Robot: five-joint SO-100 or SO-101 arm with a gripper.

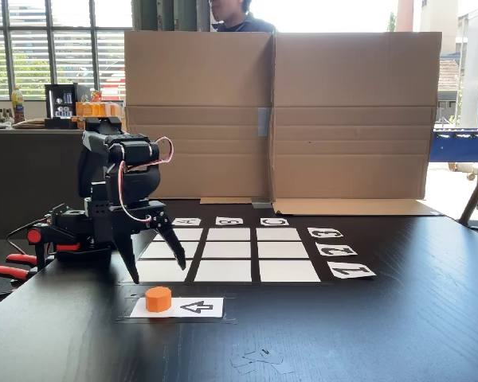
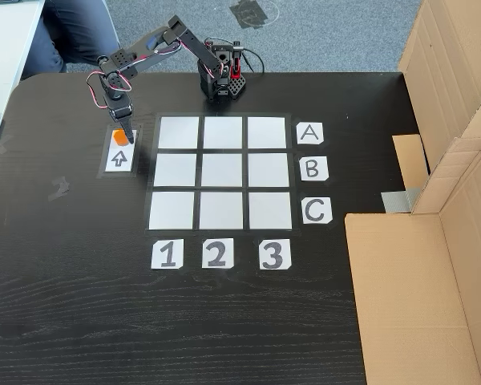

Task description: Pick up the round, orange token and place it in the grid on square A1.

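Observation:
The orange token point(image 1: 158, 298) point(image 2: 119, 137) stands on the end of a white arrow card point(image 1: 197, 307) point(image 2: 119, 157), beside the grid point(image 1: 229, 251) point(image 2: 221, 173). My gripper point(image 1: 158, 273) point(image 2: 126, 138) is open and points down, its dark fingers spread just above the token with nothing between them. Square A1 point(image 1: 169, 275) point(image 2: 179, 132) is the corner cell nearest the token, one gap away from the arrow card, and it is bare. The A-B-C and 1-2-3 cards edge two sides of the grid.
A tall cardboard wall point(image 1: 279, 111) point(image 2: 457, 160) stands along the table's side past the A-B-C cards. The arm's base point(image 2: 222, 80) is clamped at the table edge with red clamps point(image 1: 16, 267). A person sits behind the cardboard point(image 1: 231, 16).

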